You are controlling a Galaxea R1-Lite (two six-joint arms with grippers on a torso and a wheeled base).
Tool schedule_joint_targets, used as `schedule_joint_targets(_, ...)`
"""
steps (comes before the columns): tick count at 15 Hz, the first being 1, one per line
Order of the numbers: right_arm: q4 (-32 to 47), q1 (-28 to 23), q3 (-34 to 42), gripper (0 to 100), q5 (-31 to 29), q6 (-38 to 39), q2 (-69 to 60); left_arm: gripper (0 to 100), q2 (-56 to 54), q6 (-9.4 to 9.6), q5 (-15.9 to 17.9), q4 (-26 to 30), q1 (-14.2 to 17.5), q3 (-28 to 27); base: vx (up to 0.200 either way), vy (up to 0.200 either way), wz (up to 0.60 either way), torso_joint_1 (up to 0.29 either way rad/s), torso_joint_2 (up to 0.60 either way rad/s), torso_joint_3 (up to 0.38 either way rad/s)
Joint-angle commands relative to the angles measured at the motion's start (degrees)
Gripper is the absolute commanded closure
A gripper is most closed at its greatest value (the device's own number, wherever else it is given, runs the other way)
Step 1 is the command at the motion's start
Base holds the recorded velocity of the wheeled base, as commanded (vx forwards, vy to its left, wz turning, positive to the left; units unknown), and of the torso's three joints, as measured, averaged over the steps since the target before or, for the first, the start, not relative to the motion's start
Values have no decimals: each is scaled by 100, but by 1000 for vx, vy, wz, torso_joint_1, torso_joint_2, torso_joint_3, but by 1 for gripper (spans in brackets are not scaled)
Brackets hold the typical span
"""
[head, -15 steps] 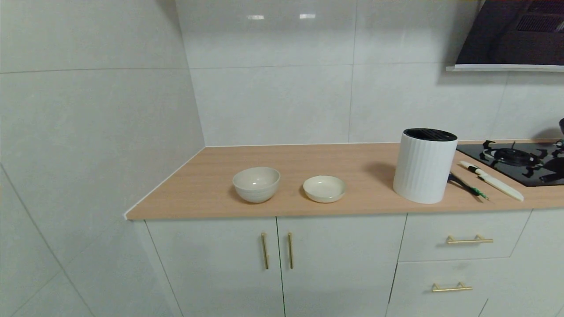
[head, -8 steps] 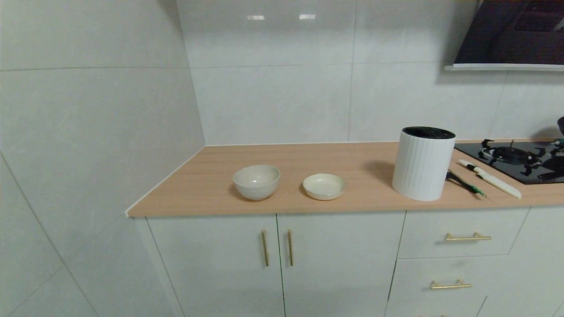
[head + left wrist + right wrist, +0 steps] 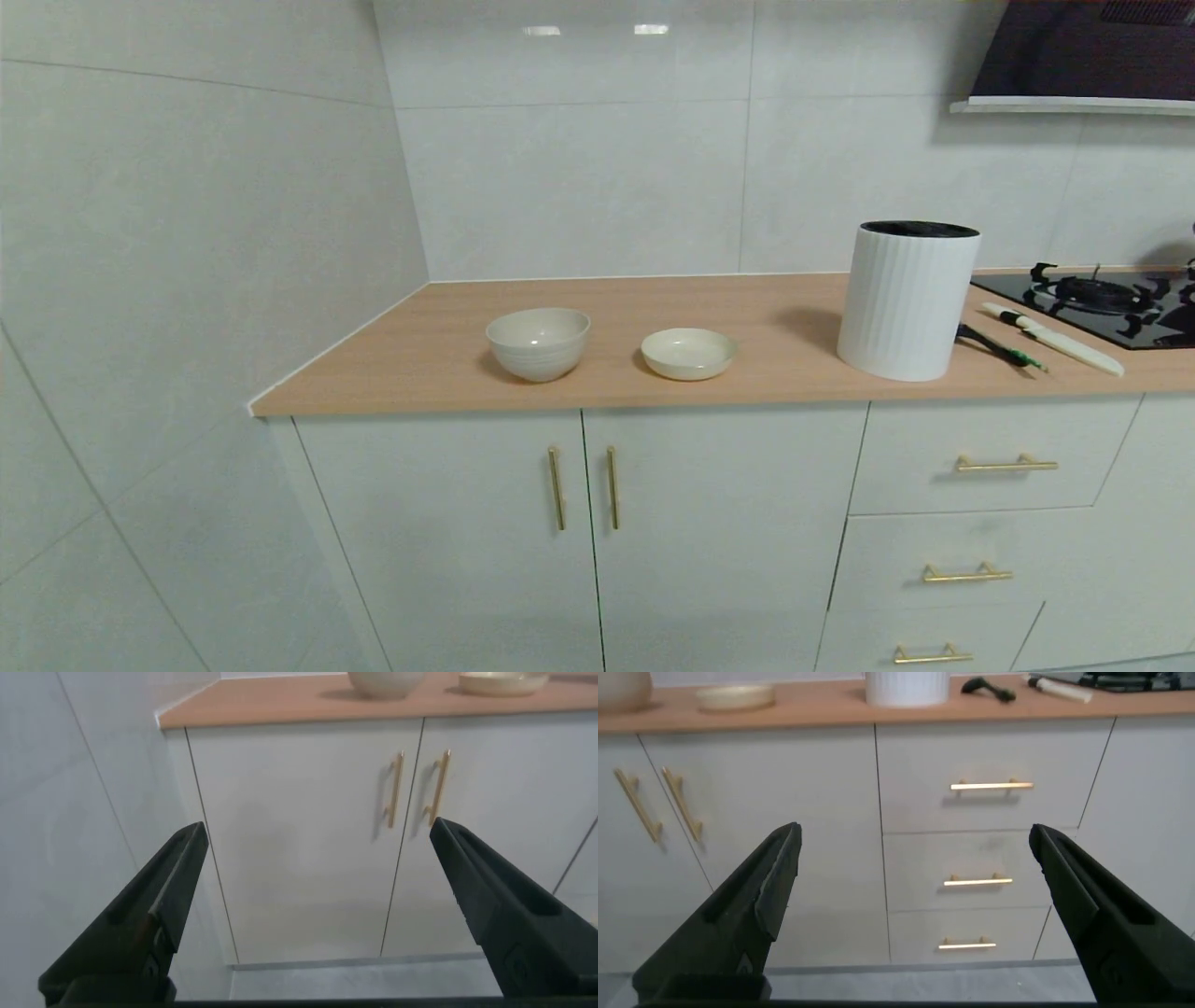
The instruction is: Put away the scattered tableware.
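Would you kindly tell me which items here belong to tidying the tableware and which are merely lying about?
For the job: bowl, shallow dish, white knife, dark-handled utensil, white ribbed holder.
Just there: gas hob, range hood.

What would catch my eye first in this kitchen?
The tall white canister stands out on the wooden counter, near the stove. To its left sit a deep bowl and a shallow dish, side by side but apart. A pale knife lies by the stove's edge.
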State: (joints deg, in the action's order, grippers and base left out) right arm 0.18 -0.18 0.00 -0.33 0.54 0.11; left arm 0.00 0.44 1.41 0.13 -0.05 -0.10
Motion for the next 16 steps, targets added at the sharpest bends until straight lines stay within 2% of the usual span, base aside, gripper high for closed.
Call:
schedule_joint_targets(1, -1, 1, 0, 0, -2, -1, -2, 0, 0, 0, -1, -5, 5, 1, 0, 0, 0, -198, 476, 271)
schedule_joint_targets(12, -1, 1, 0, 0, -2, -1, -2, 0, 0, 0, -1, -5, -4, 1, 0, 0, 0, -156, 454, 293)
schedule_joint_targets(16, -1, 1, 0, 0, -2, -1, -2, 0, 0, 0, -1, -5, 5, 1, 0, 0, 0, 4, 40, 9)
